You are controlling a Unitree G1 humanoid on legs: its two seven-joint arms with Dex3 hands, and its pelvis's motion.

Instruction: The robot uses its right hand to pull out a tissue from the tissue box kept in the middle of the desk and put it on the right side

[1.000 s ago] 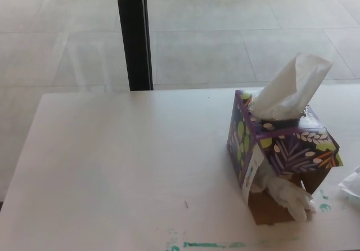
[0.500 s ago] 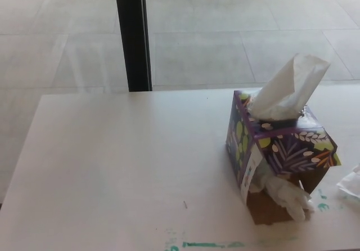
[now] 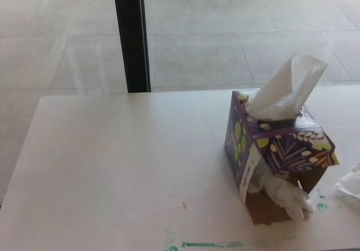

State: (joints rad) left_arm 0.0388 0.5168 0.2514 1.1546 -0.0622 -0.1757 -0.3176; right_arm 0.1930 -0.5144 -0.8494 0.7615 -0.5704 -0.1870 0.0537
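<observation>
Tissue box (image 3: 278, 164) sits right of centre on the counter (image 3: 124, 166), side torn open, crumpled tissue (image 3: 284, 192) spilling near. One tissue (image 3: 289, 90) stands up from the top slot. White scrap (image 3: 350, 183) at the far right edge, possibly a tissue already placed; cropped, can't confirm. Neither hand in view, so their state can't be told. Stage unclear: fits before a pull or after a drop-off.

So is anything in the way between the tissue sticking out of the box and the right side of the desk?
Nothing visible blocks it. The tissue stands free above the tissue box. Only another tissue already lies at the desk's right edge. No robot hand is in view.
</observation>
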